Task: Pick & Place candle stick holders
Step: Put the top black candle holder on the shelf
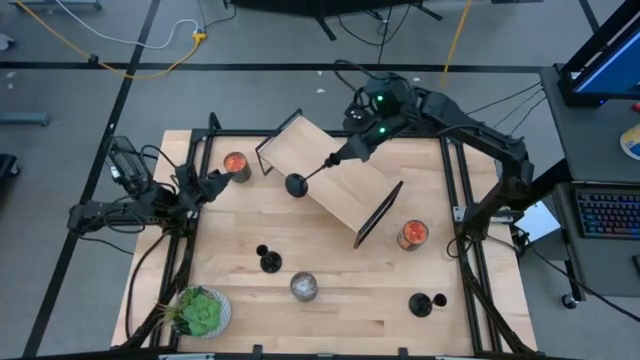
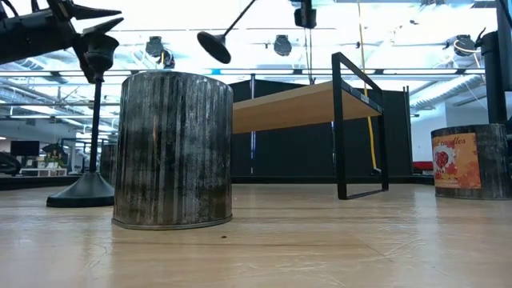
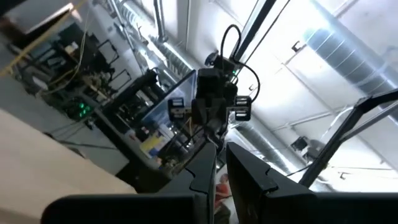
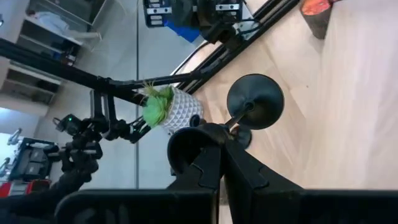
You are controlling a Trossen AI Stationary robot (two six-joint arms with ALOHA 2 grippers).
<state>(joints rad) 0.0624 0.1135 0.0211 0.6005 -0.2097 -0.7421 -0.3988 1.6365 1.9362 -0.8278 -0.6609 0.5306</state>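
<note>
My right gripper [image 1: 340, 158] is shut on a black candle stick holder [image 1: 297, 184] and holds it in the air over the middle of the table, beside a tilted wooden shelf [image 1: 335, 180]. The low view shows its round base [image 2: 214, 46] high above the tabletop. A second holder [image 1: 270, 262] stands on its base at the near left, behind the silver jar [image 1: 304, 287]. A third one [image 1: 428, 303] is at the near right. My left gripper [image 1: 213, 183] waits at the table's left edge beside an orange jar [image 1: 236, 163], fingers nearly together with nothing between them. My right gripper pinches the rim of the holder's cup between its two fingers, at the end away from the base; the cup shows at the fingertips. It comes slanting down from the far right, fingers roughly along the stem. The holder sticks out ahead of the fingertips, base [image 4: 255, 101] foremost, tilted and lifted clear.
The wooden shelf with black end frames [image 1: 378, 212] lies slanted across the table's middle. A second orange jar [image 1: 413, 233] stands to its right. A potted green plant [image 1: 200, 310] sits at the near left corner. Bare wood shows along the near edge.
</note>
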